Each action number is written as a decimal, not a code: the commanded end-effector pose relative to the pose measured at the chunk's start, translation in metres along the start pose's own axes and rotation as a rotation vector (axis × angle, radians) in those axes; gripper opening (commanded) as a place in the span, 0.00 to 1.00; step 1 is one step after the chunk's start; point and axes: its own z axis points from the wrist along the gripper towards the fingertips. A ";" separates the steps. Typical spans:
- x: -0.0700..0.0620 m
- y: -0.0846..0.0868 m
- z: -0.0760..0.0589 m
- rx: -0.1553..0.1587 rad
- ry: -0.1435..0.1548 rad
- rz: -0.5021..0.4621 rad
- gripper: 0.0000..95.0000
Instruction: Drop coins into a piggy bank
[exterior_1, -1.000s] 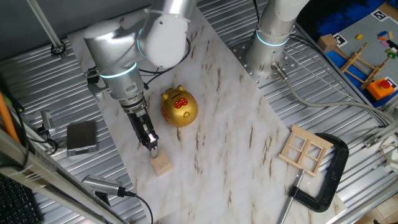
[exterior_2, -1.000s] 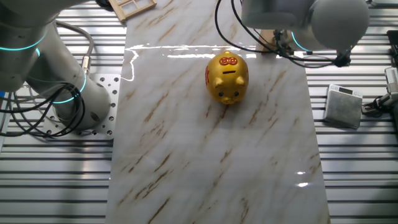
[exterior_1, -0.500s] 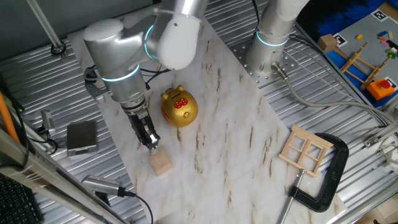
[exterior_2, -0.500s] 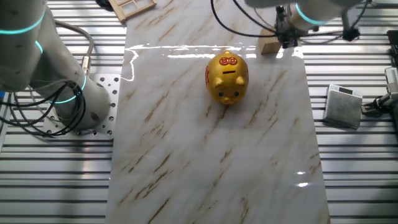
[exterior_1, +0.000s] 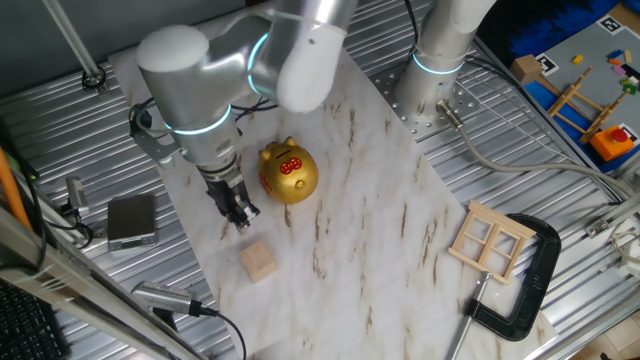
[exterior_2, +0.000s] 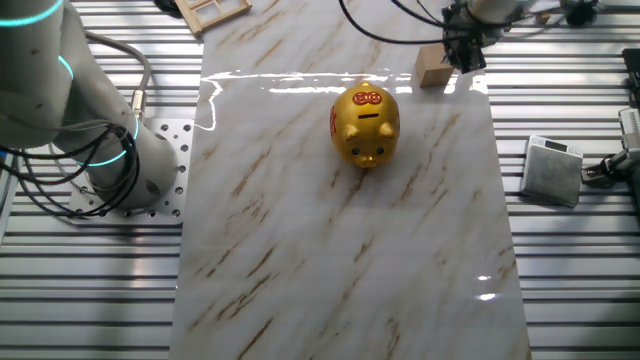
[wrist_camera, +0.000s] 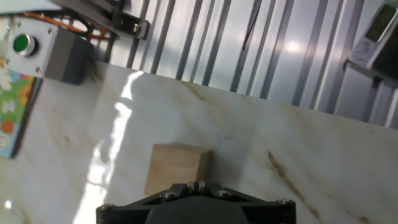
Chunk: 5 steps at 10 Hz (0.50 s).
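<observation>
The gold piggy bank (exterior_1: 288, 173) stands on the marble board; it also shows in the other fixed view (exterior_2: 366, 124), slot up. My gripper (exterior_1: 243, 222) hangs left of the pig, a little above and behind the pale wooden cube (exterior_1: 259, 263). In the other fixed view the gripper (exterior_2: 467, 60) is just right of the cube (exterior_2: 433, 68). In the hand view the gripper (wrist_camera: 196, 185) is shut, above the cube (wrist_camera: 179, 169). The cube's top is bare.
A grey box (exterior_1: 132, 219) lies on the ribbed table left of the board. A wooden window frame (exterior_1: 491, 241) and a black clamp (exterior_1: 530, 290) lie at the right. A second arm's base (exterior_1: 432, 80) stands at the back. A green-button box (wrist_camera: 56, 50) is nearby.
My gripper has risen off the wooden cube and drawn back toward the pig's side. The cube and the pig have not moved.
</observation>
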 end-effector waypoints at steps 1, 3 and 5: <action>0.004 -0.005 -0.005 0.027 0.010 -0.006 0.00; 0.004 -0.005 -0.005 0.061 0.023 0.028 0.00; 0.004 -0.005 -0.005 0.076 0.016 0.075 0.00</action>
